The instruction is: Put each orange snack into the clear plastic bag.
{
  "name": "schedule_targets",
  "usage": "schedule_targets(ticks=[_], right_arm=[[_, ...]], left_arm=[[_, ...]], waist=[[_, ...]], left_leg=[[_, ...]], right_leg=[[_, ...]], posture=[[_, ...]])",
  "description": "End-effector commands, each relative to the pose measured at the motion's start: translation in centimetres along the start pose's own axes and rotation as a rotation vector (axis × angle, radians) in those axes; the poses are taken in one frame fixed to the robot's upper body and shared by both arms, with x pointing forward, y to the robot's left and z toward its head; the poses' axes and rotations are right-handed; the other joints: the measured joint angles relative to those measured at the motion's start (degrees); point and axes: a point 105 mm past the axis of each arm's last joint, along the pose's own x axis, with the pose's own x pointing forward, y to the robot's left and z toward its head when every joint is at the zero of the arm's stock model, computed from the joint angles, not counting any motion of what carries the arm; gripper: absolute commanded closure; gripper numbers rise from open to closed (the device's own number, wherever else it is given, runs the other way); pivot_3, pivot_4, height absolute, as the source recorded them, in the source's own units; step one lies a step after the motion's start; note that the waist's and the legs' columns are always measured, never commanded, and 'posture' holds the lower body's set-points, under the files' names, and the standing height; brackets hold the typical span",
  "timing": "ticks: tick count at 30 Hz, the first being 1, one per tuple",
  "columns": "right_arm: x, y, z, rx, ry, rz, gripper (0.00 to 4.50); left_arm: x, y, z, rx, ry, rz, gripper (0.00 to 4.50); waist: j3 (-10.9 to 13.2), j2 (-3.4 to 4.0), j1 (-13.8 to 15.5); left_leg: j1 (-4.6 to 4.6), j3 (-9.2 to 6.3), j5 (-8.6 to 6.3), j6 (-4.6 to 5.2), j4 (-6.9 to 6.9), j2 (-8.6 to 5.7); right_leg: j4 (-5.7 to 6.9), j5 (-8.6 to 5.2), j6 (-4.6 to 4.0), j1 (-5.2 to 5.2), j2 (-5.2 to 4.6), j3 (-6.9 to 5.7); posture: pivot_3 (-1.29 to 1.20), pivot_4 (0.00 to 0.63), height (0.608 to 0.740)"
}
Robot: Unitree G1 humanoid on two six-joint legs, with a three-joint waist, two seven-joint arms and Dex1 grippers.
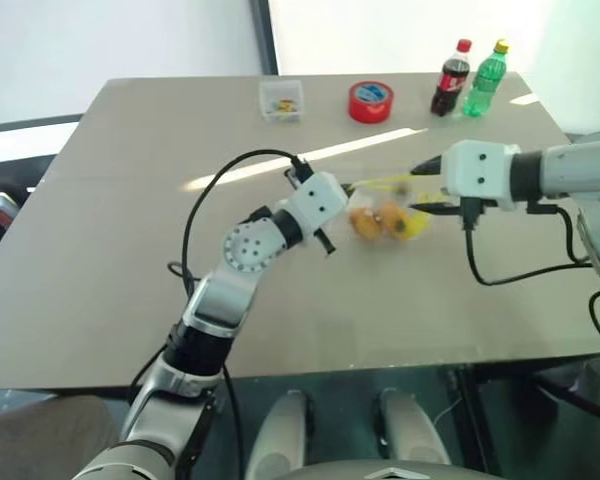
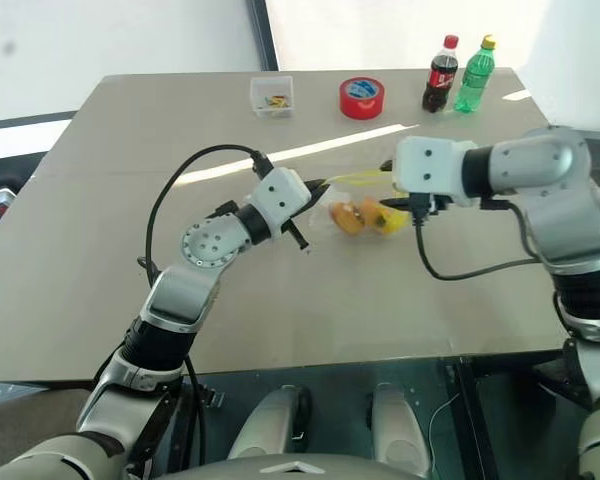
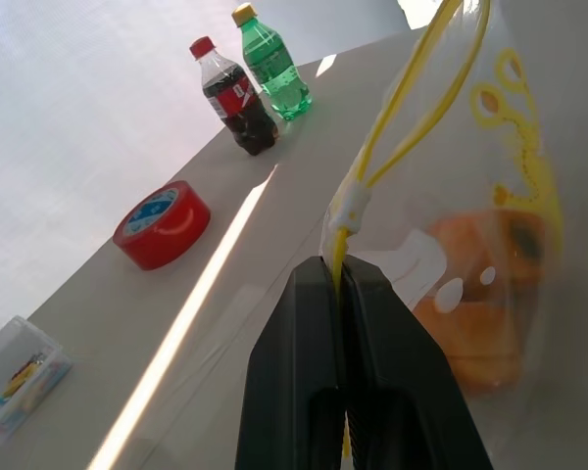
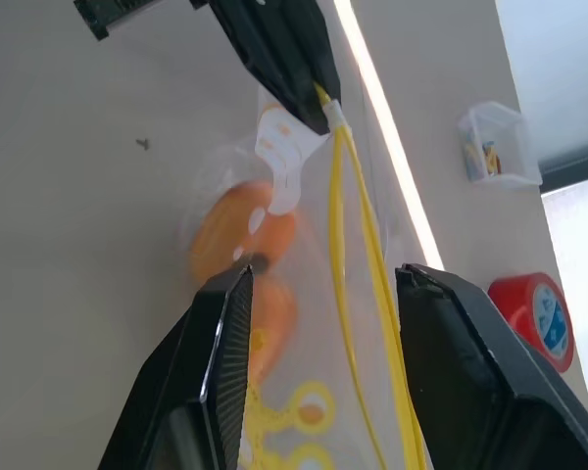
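Observation:
The clear plastic bag (image 1: 388, 212) hangs just above the middle of the table, with a yellow strip (image 4: 358, 245) along its top edge. Both orange snacks (image 1: 366, 222) (image 4: 243, 230) sit inside it, side by side. My left gripper (image 3: 338, 269) is shut on one end of the yellow strip and holds the bag up from the left. On the bag's right, my right gripper (image 4: 323, 279) is open, its two fingers standing either side of the strip without touching it.
At the table's far edge stand a red tape roll (image 1: 370, 101), a cola bottle (image 1: 451, 78), a green bottle (image 1: 485, 78) and a small clear box (image 1: 281, 100). A black cable (image 1: 210, 195) loops over my left arm.

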Motion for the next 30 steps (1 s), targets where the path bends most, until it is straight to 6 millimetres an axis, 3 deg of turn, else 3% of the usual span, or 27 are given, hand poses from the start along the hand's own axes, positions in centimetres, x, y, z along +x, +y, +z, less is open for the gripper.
schedule_targets(ticks=[1,9,19,23,30], right_arm=[[1.2,-1.3,1.5,-0.043,-0.048,-0.074,2.16],[3.8,-0.5,2.5,-0.111,-0.096,-0.062,2.16],[4.5,-0.2,2.6,-0.179,-0.094,-0.031,2.16],[4.5,-0.2,2.4,-0.190,-0.090,-0.028,3.50],[4.8,-0.7,2.5,-0.258,-0.076,-0.043,3.50]], left_arm=[[0.0,0.2,2.3,0.054,-0.057,-0.007,4.50],[-0.3,0.2,2.6,0.083,-0.036,-0.008,4.50],[-0.6,0.5,2.4,0.092,-0.019,-0.015,4.50],[-0.7,0.5,2.2,0.107,-0.008,-0.019,4.50],[-0.7,0.6,2.2,0.072,-0.003,-0.048,4.50]], waist=[[0.0,-0.01,0.0],[0.0,-0.01,0.1],[0.0,-0.01,0.1],[0.0,-0.01,0.1],[0.0,-0.01,0.0]], left_leg=[[0.00,0.01,0.00,0.00,0.00,0.01],[-0.05,0.02,0.00,0.00,-0.02,0.00],[-0.05,0.01,0.00,0.00,-0.02,0.00],[-0.05,0.01,0.00,0.00,-0.02,0.00],[-0.05,0.03,0.00,0.00,-0.02,0.00]], right_leg=[[0.00,0.00,0.00,0.00,0.01,-0.01],[-0.01,0.00,-0.01,-0.01,0.01,-0.10],[0.01,0.00,-0.01,-0.01,0.02,-0.12],[0.00,0.00,-0.01,-0.01,0.01,-0.12],[0.01,0.00,-0.01,-0.01,0.01,-0.12]], posture=[[0.00,0.150,0.740],[0.00,0.150,0.740],[0.00,0.150,0.740],[0.00,0.150,0.740],[0.00,0.150,0.740]])
